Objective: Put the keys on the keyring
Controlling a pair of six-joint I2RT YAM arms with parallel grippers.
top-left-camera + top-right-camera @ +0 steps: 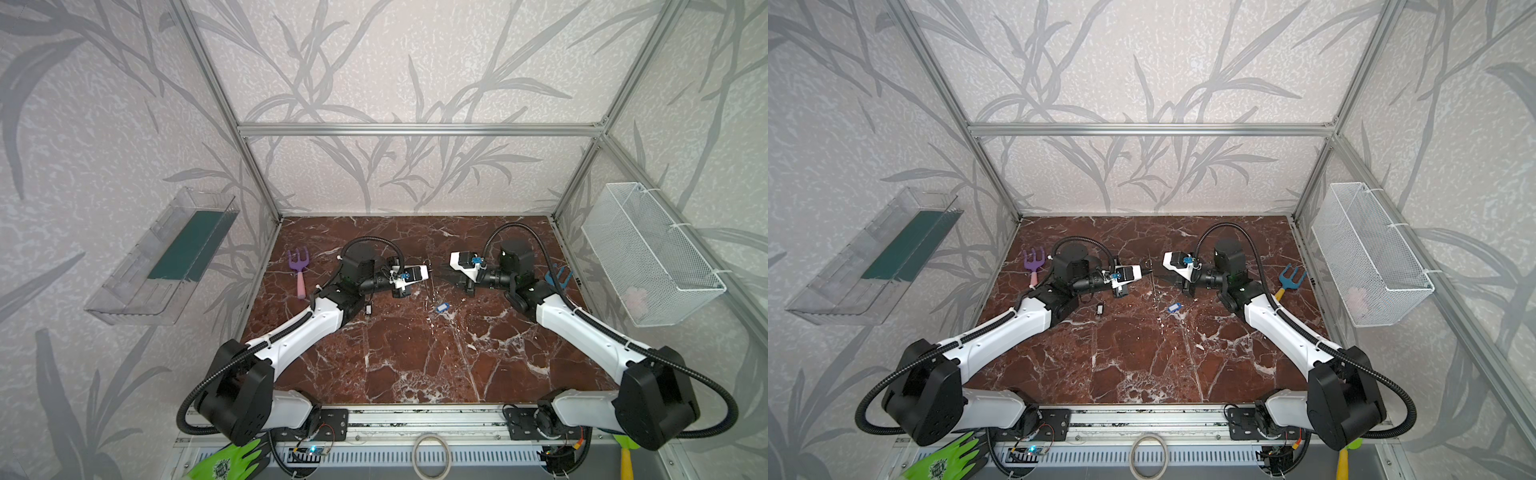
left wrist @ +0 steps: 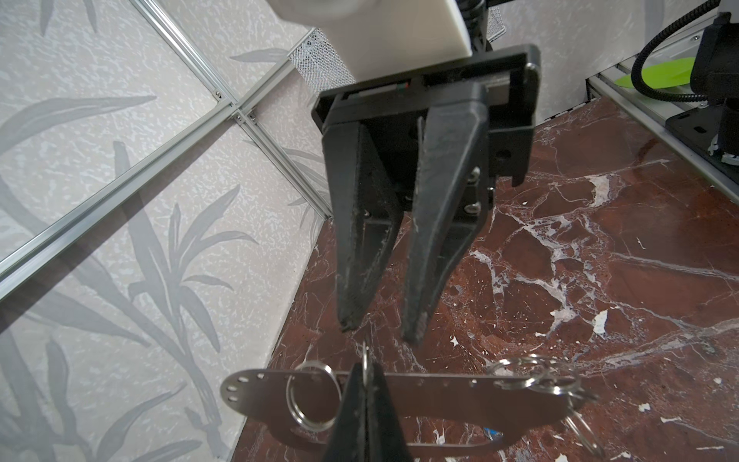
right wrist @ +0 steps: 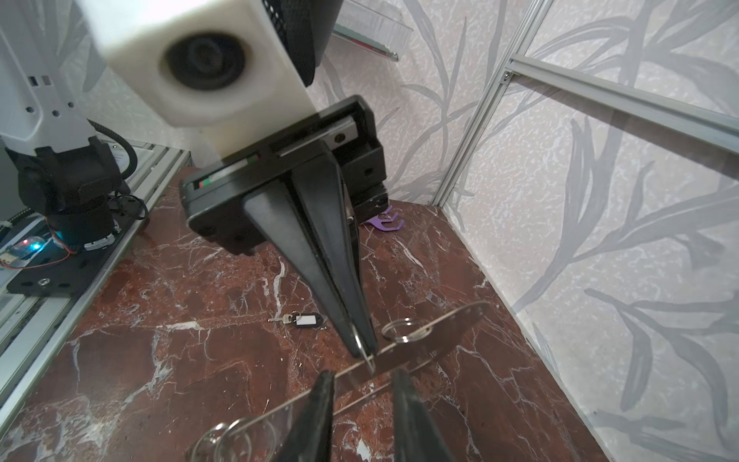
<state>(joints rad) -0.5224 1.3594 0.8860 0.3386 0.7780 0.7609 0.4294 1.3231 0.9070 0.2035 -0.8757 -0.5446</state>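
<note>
The keyring is a flat grey plate with a long cut-out and split rings on its holed edge. It hangs edge-up above the marble between both grippers. My left gripper is shut on a thin ring at the middle of the keyring's edge. My right gripper faces it, open, one finger on each side of the plate. In both top views the tips of left gripper and right gripper nearly meet. The blue-tagged key lies on the table in front of them, and the black-and-white key further left.
A purple toy rake lies at the far left and a blue one by the right arm. A wire basket hangs on the right wall and a clear shelf on the left. A pale tape ring sits on the front rail.
</note>
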